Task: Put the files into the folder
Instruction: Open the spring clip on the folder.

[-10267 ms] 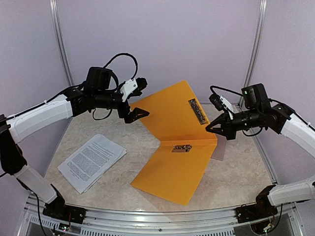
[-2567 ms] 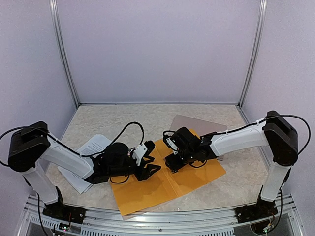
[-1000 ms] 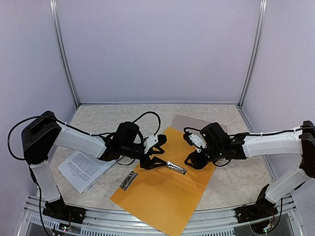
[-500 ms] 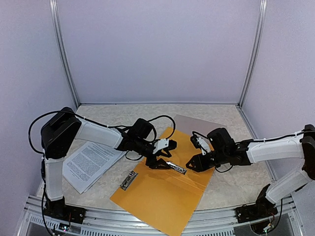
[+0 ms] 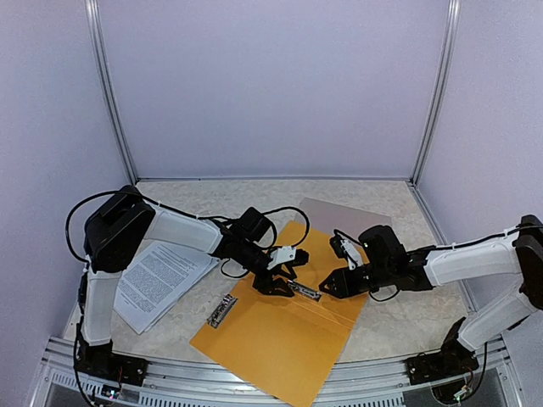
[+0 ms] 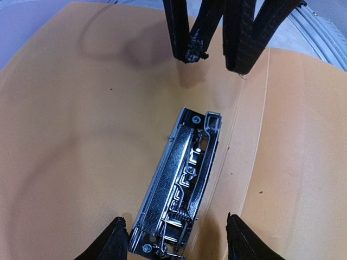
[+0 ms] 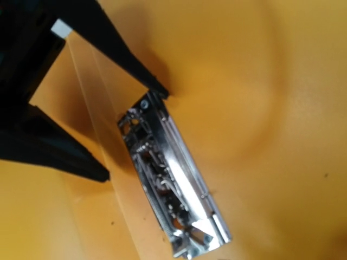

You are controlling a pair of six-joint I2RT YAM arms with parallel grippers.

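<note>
Though densely printed, files (image 5: 157, 282) are unreadable.

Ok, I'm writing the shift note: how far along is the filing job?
Done: the orange folder lies open flat. In hand: the left tool, open, straddles one end of its metal clip; the right tool hovers open near the other. To do: the files lie beside the folder, none inside.

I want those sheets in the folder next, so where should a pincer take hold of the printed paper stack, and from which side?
Take the files at the long edge facing the orange folder, coming in low from the folder side. They lie flat on the table, so only an edge offers a pinch.
</note>
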